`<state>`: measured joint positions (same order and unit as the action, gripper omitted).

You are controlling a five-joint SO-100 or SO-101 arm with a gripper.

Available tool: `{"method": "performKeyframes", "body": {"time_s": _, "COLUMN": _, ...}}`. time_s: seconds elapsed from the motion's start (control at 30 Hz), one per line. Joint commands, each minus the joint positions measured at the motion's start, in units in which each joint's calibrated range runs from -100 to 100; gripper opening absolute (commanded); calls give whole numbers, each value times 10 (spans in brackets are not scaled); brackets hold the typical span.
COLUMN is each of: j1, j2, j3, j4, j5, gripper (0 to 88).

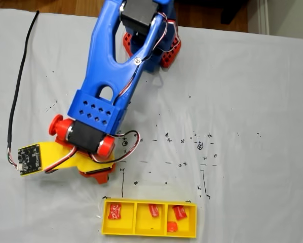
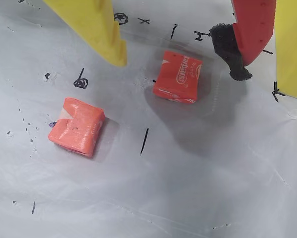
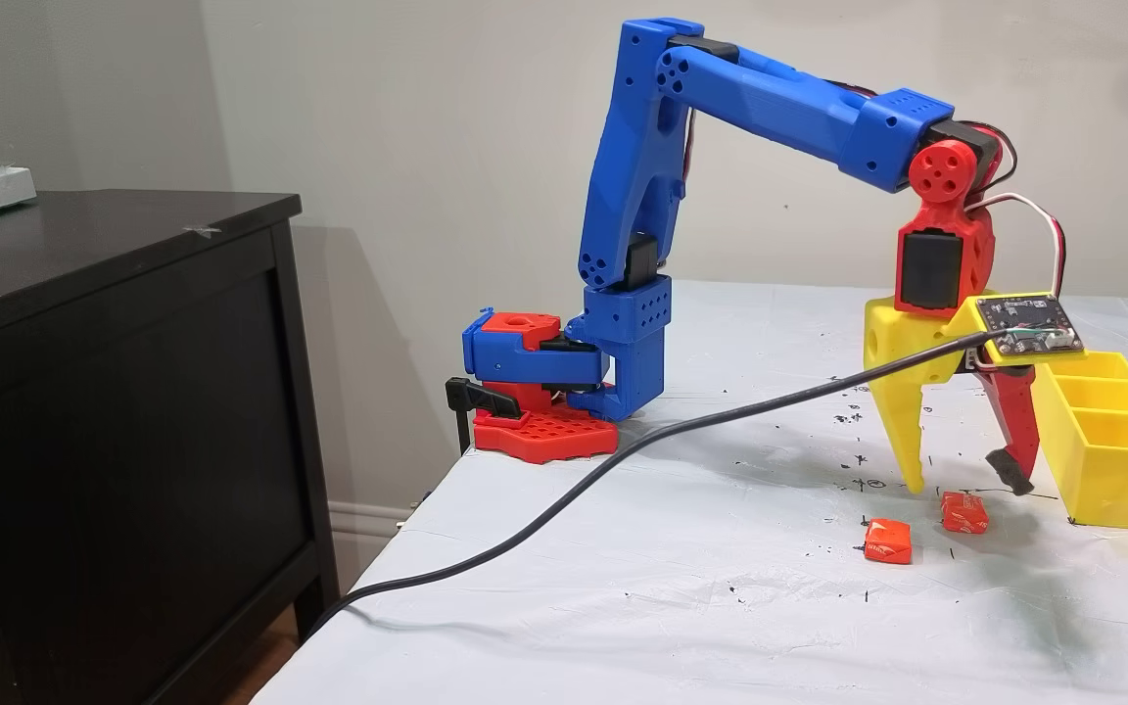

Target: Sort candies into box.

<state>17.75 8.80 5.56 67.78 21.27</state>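
Two orange-red candies lie loose on the white cloth. One candy (image 2: 178,77) (image 3: 963,512) sits directly between the fingers of my gripper (image 2: 180,67) (image 3: 963,485), which is open and hangs just above it. The yellow finger (image 2: 96,29) is on its left and the red finger (image 2: 250,29) with a black pad on its right in the wrist view. The other candy (image 2: 76,125) (image 3: 888,540) lies apart, outside the yellow finger. The yellow box (image 1: 141,233) (image 3: 1107,470) holds a candy (image 1: 114,210) in one end compartment, one (image 1: 154,210) in the middle, and two (image 1: 179,211) (image 1: 172,227) in the other end.
A black cable (image 1: 20,81) (image 3: 623,460) trails across the cloth to the circuit board (image 1: 30,158) on the gripper's yellow plate. The arm's base (image 3: 544,392) stands at the table's far edge. A dark cabinet (image 3: 114,392) stands beyond the table's left edge. Pen marks dot the cloth.
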Motion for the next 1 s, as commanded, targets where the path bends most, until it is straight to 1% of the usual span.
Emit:
{"method": "performKeyframes", "body": {"time_s": 0.0, "j1": -9, "j2": -5, "j3": -46, "j4": 4, "j5": -4, "gripper": 259}}
{"method": "performKeyframes", "body": {"time_s": 0.23, "j1": -17, "j2": 15, "j3": -43, "j4": -9, "j5": -12, "gripper": 261}}
{"method": "performKeyframes", "body": {"time_s": 0.43, "j1": -24, "j2": 14, "j3": -25, "j4": -34, "j5": -23, "gripper": 244}}
{"method": "performKeyframes", "body": {"time_s": 0.57, "j1": -24, "j2": 7, "j3": -11, "j4": -53, "j5": -23, "gripper": 242}}
{"method": "performKeyframes", "body": {"time_s": 0.97, "j1": -15, "j2": 25, "j3": -25, "j4": -36, "j5": -13, "gripper": 235}}
